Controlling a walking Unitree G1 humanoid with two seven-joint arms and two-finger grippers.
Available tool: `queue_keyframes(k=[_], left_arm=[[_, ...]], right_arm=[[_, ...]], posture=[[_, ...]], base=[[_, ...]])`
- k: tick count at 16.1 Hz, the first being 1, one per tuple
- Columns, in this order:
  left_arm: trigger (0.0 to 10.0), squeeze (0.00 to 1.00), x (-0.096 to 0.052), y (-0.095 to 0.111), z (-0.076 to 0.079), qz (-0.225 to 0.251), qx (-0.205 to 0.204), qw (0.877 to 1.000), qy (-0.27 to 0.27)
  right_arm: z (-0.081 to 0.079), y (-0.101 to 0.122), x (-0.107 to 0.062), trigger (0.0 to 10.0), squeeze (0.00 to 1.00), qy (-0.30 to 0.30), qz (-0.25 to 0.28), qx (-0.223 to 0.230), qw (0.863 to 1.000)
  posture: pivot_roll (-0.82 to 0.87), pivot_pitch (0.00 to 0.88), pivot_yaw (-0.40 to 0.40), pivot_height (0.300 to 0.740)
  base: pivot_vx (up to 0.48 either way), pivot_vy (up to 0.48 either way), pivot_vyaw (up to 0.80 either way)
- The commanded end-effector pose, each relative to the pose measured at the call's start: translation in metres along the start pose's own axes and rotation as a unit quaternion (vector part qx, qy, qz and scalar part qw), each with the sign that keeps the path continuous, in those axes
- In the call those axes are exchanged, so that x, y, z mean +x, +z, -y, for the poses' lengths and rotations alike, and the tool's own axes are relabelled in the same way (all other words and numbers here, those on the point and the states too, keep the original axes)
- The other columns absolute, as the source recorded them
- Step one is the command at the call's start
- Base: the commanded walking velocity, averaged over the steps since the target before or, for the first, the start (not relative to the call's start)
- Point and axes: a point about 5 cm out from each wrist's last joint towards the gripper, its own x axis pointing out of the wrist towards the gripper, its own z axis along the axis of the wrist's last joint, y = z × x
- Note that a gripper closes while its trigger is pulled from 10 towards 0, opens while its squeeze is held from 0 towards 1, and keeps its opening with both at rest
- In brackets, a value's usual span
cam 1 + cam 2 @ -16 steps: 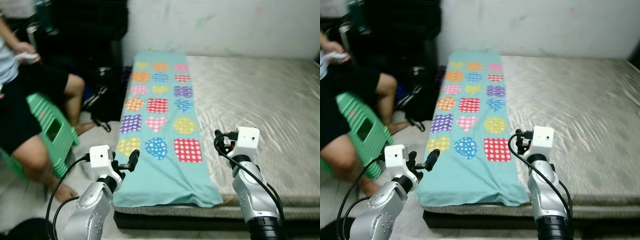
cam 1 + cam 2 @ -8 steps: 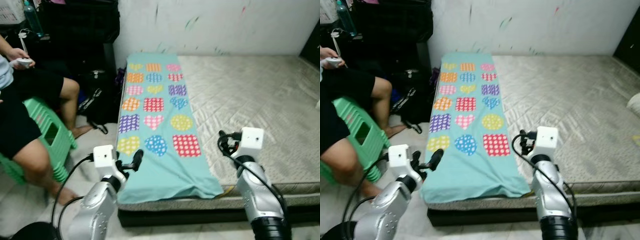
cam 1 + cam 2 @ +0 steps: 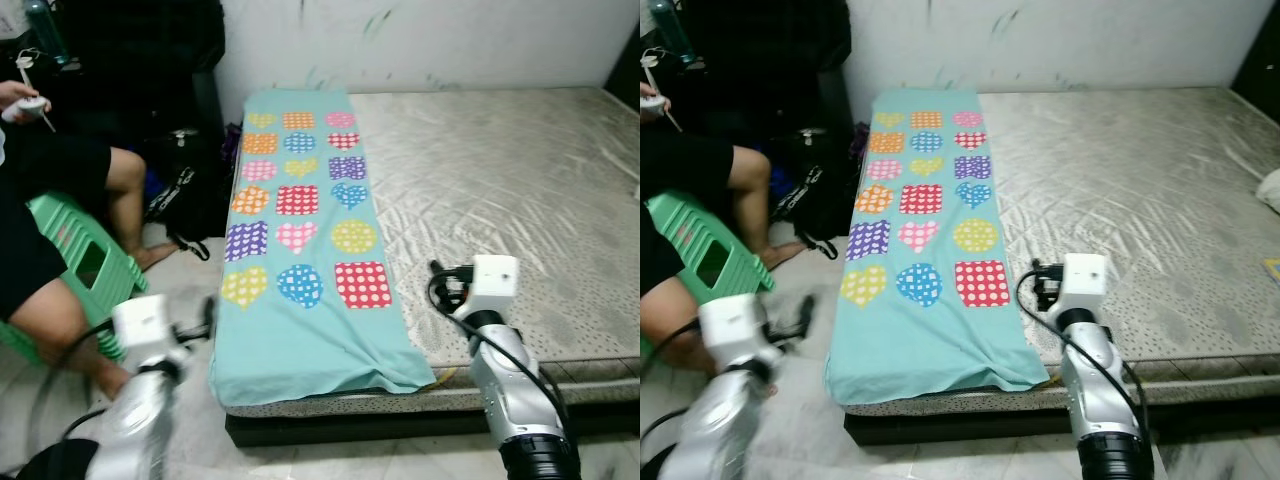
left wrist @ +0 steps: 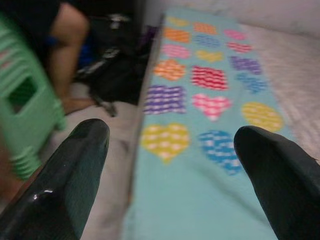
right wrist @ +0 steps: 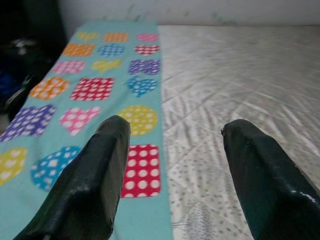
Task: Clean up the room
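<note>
While both arms hang low before the bed, the scene reads so:

Blanket: a teal blanket (image 3: 305, 230) with rows of dotted hearts, circles and squares lies flat along the robot's-left edge of the mattress (image 3: 520, 190).
Long axis: it runs from the near edge of the bed straight away toward the far wall (image 3: 420, 40); the far short end lies close to the wall, and the near short end droops slightly over the front edge, rumpled at its right corner.
Mattress: grey and quilted, bare to the right of the blanket, resting on a dark base.
Left gripper: the left gripper (image 4: 170, 165) is held low over the floor beside the bed's left side, blurred in the head views; its fingers (image 4: 75, 170) stand wide apart with nothing between them, aimed along the blanket's length.
Right gripper: the right gripper (image 5: 172, 175) hovers over the near part of the mattress just right of the blanket's edge, fingers (image 5: 95, 175) spread, grasping nothing.
Person: a person (image 3: 50, 210) sits on a green stool (image 3: 85, 260) at left, a white object in hand.
Bag: a black bag (image 3: 185, 190) lies on the floor between the person and the bed.
</note>
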Motion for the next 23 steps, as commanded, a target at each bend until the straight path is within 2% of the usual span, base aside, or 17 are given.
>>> queue_keyframes(k=[1, 2, 4, 6, 8, 11, 16, 20, 23], left_arm=[[10.0, 0.00, -0.006, 0.005, -0.009, 0.013, 0.010, 1.000, 0.006], [10.0, 0.00, -0.014, 0.005, -0.018, 0.013, 0.018, 1.000, 0.010], [10.0, 0.00, -0.022, 0.004, -0.025, 0.018, 0.026, 0.999, 0.020], [10.0, 0.00, -0.018, 0.012, -0.014, 0.037, 0.034, 0.999, 0.001], [10.0, 0.00, -0.009, 0.024, -0.006, 0.056, 0.021, 0.998, -0.014], [10.0, 0.00, 0.000, 0.028, 0.000, 0.064, 0.017, 0.998, -0.024], [10.0, 0.00, -0.011, 0.016, 0.016, 0.043, -0.008, 0.998, -0.044], [10.0, 0.00, -0.017, 0.015, 0.011, 0.035, -0.007, 0.999, -0.040], [10.0, 0.00, -0.020, 0.014, 0.013, 0.032, -0.010, 0.999, -0.038]], right_arm=[[-0.001, -0.001, -0.003, 10.0, 0.00, 0.011, 0.002, -0.003, 1.000], [0.001, -0.001, -0.007, 10.0, 0.00, 0.017, 0.003, 0.000, 1.000], [0.006, -0.003, -0.011, 10.0, 0.00, 0.014, 0.002, -0.003, 1.000], [0.006, -0.001, -0.008, 10.0, 0.00, 0.007, 0.006, -0.002, 1.000], [0.005, 0.002, -0.006, 10.0, 0.00, -0.001, 0.012, 0.007, 1.000], [0.005, 0.005, -0.005, 10.0, 0.00, -0.009, 0.014, 0.011, 1.000], [0.014, 0.009, -0.006, 10.0, 0.00, -0.017, 0.015, 0.004, 1.000], [0.014, 0.006, -0.009, 10.0, 0.00, -0.020, 0.008, 0.003, 1.000], [0.016, 0.007, -0.009, 10.0, 0.00, -0.020, 0.006, 0.000, 1.000]], posture=[[-0.07, 0.000, 0.010, 0.740], [-0.06, 0.000, 0.007, 0.740], [-0.06, 0.000, 0.003, 0.740], [-0.07, 0.000, 0.008, 0.740], [-0.06, 0.000, 0.014, 0.740], [-0.08, 0.000, 0.007, 0.740], [-0.08, 0.000, 0.001, 0.740], [-0.06, 0.000, -0.009, 0.740], [-0.07, 0.000, -0.016, 0.740]], base=[[0.000, 0.000, 0.00], [0.000, 0.000, 0.00], [0.000, 0.000, 0.00], [0.000, 0.000, 0.00], [0.000, 0.000, 0.00], [0.000, 0.000, -0.80], [0.000, 0.000, -0.80], [0.000, 0.000, -0.80], [0.000, 0.000, -0.80]])
